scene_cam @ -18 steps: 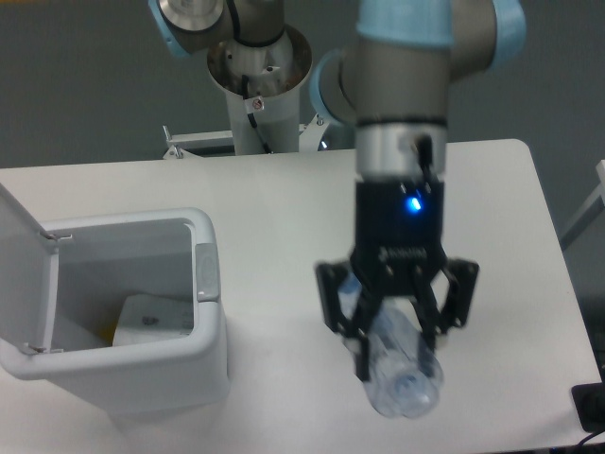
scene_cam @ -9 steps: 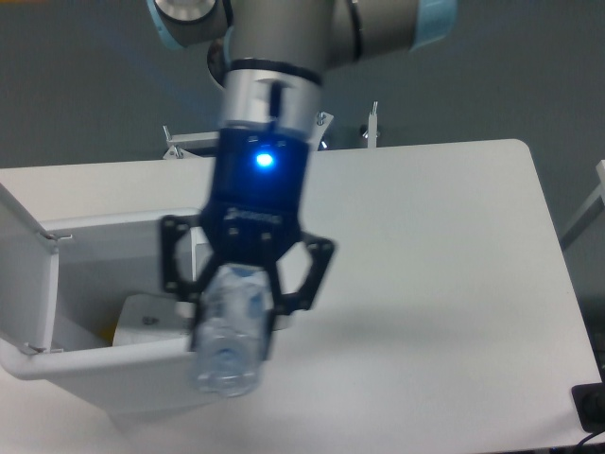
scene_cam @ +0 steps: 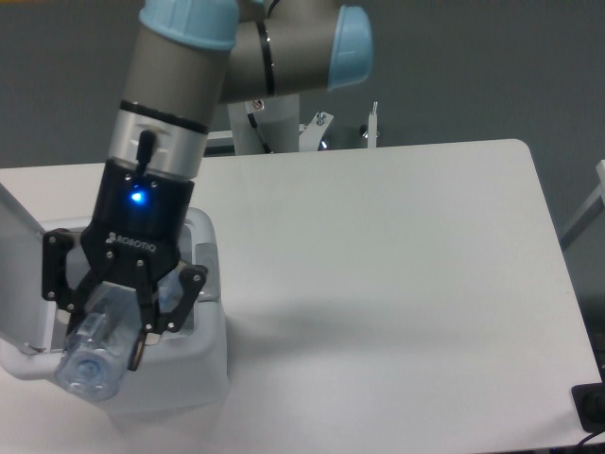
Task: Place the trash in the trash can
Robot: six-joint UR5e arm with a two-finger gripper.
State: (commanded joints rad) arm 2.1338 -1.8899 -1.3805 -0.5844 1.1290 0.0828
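Note:
My gripper [scene_cam: 112,326] is shut on the clear bluish plastic water bottle [scene_cam: 95,355], which hangs tilted with its base end toward the camera. Bottle and gripper are held over the open white trash can [scene_cam: 210,326] at the table's front left and cover most of its opening. The can's flip lid [scene_cam: 17,270] stands up at its left side. A grey latch tab [scene_cam: 204,270] shows on the right rim. Anything inside the can is hidden behind the gripper.
The white table [scene_cam: 397,274] stretches to the right of the can. The arm's base post [scene_cam: 279,128] stands at the table's back edge. A small dark object [scene_cam: 591,407] sits off the table's front right corner.
The arm has carried the bottle leftward from the front middle of the table to above the trash can's opening. The gripper has stayed shut on it.

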